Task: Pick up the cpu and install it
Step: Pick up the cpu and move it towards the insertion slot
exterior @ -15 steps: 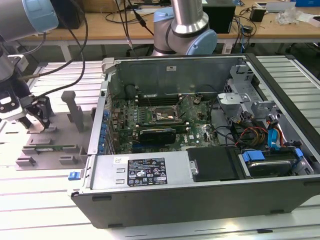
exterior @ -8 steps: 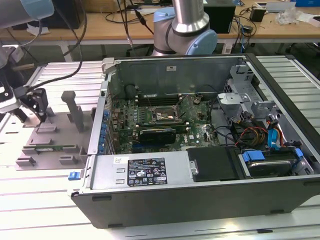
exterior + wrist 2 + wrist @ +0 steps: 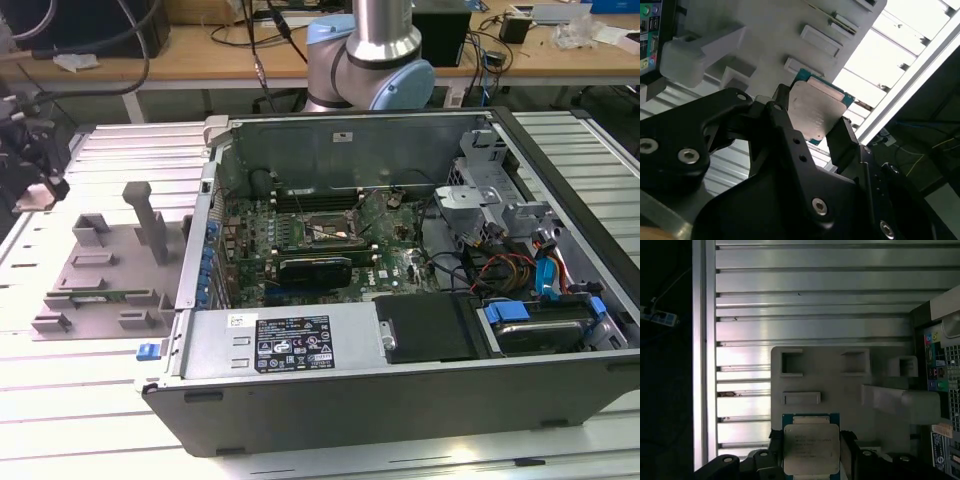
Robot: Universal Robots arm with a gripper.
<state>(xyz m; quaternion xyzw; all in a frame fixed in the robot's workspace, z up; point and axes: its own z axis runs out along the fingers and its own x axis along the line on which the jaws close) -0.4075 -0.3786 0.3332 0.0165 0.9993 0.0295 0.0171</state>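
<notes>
Clearly, the tool (image 3: 815,119) is pinching the cpu (image 3: 817,111) by two opposite edges: in the second wrist view one black finger (image 3: 841,141) presses on one side of the chip and its partner on the other. The chip's dull silver lid faces the camera, with a thin green-blue rim showing past it. In the first wrist view the same chip (image 3: 811,449) sits squarely between the two dark fingers, clear of the grey tray (image 3: 840,385) behind it, whose raised blocks and shallow pockets show past the chip. The tray rests on a ribbed metal worktop (image 3: 815,285). In the exterior view the tray (image 3: 100,295) lies on the worktop at the exterior view's left, just beside the open computer case (image 3: 400,405). Inside the case the motherboard (image 3: 250,235) lies flat, with a square socket (image 3: 325,232) near its middle and a black card (image 3: 315,270) just in front of it. The arm (image 3: 375,55) rises behind the far wall of the case.
</notes>
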